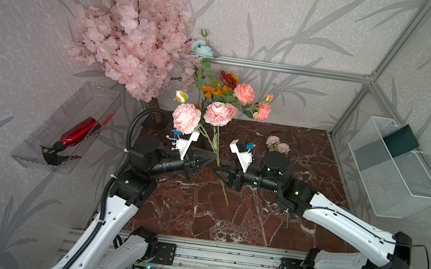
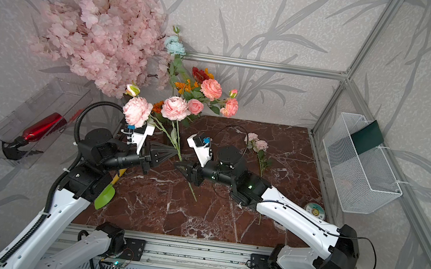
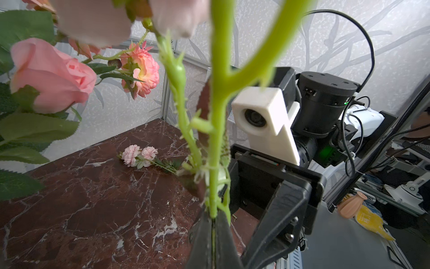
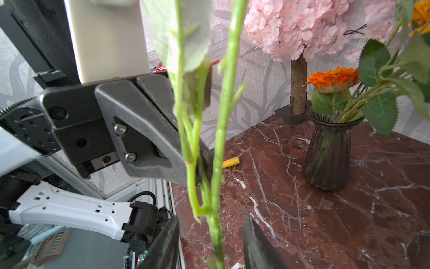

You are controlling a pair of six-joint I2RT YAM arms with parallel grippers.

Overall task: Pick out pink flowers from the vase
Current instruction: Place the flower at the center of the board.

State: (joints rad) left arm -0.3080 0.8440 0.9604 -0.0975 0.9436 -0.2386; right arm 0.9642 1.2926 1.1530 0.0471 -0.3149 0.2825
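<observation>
My left gripper (image 1: 214, 156) (image 3: 213, 219) is shut on the forked green stem (image 3: 217, 130) of a pink flower. Its two pale blooms (image 1: 186, 118) (image 1: 216, 114) stand above the gripper, and the stem's lower end (image 1: 225, 198) hangs over the table. My right gripper (image 1: 216, 169) (image 4: 210, 217) is open, one finger on each side of the same stem just below the left gripper, with gaps on both sides. The dark ribbed vase (image 4: 328, 158) stands at the back and holds more pink flowers (image 1: 243, 93) (image 2: 230, 107). A small pink sprig (image 1: 278, 145) (image 3: 139, 154) lies on the table.
A pink blossom tree (image 1: 133, 42) stands at the back left. Orange flowers (image 4: 332, 76) and a pale-blue one (image 1: 201, 48) are in the vase. A clear bin with a red bottle (image 1: 79, 131) hangs left, a white mesh basket (image 1: 391, 166) right. A green spatula (image 2: 105, 197) lies under my left arm.
</observation>
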